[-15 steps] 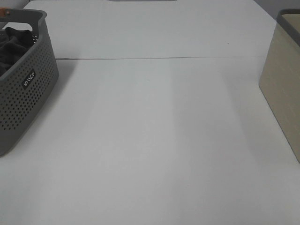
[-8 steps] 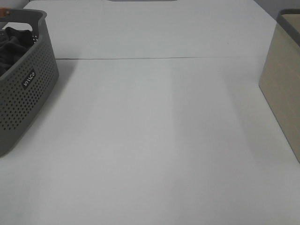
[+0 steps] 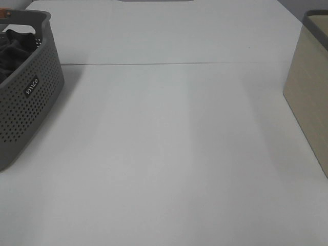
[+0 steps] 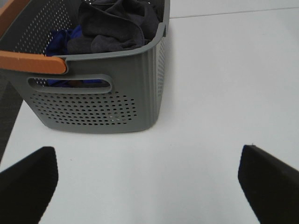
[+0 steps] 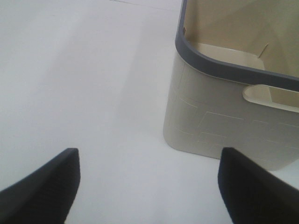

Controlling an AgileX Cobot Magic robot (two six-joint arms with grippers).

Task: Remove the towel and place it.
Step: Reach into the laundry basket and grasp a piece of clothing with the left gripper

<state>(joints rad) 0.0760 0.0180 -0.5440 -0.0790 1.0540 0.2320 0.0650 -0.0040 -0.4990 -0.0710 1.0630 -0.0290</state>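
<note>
Perforated grey plastic basket [image 4: 93, 105] cut off at frame edge, plush charcoal towel [image 4: 117, 23] crumpled inside, partly burying blue cloth [image 4: 60, 39], smooth beige bin [image 5: 219, 126] cropped, my left gripper [image 4: 148, 184] jaws spread wide, my right gripper [image 5: 149, 186] likewise, only fingertips visible.

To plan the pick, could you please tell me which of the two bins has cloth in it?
The grey perforated plastic basket holds a dark charcoal towel; the beige grey-rimmed bin shows none.

One small white logo [image 3: 31, 86] is printed aslant on the side wall of the grey perforated basket [image 3: 23, 115]. Its letters are too small to read for certain. Nothing else carries writing.
</note>
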